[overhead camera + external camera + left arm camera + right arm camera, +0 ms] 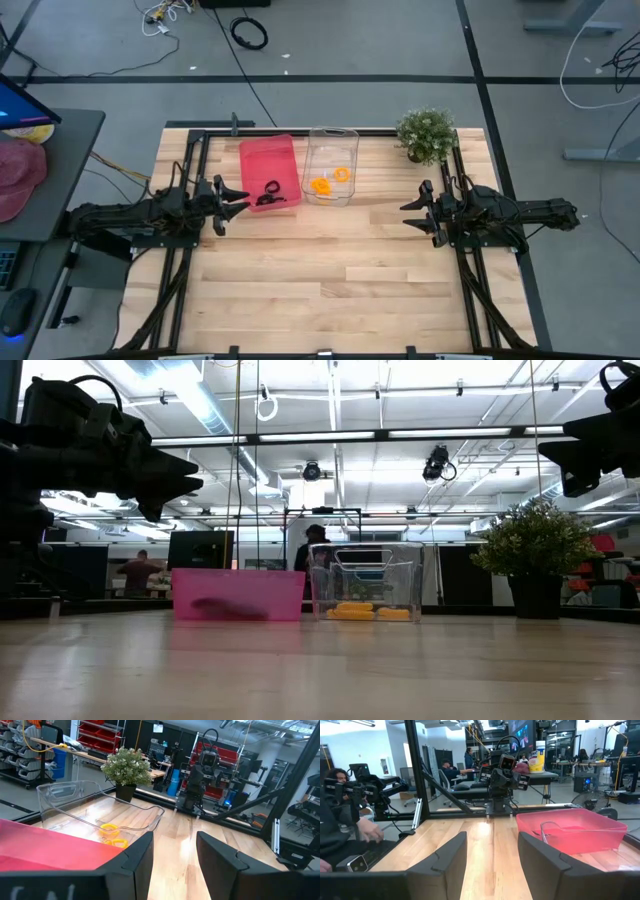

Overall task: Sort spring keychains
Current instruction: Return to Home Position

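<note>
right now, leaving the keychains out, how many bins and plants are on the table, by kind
red bin: 1
clear bin: 1
potted plant: 1
total: 3

Two matte black arms, blocky and angular, flank the wooden table (330, 280): the left arm (120, 215) at nine o'clock, the right arm (530, 213) at three. The left gripper (238, 200) and right gripper (410, 213) carry flat, wedge-shaped black fingers (135, 862). A thin black cable (210, 732) arches over the right arm's wrist.
</note>
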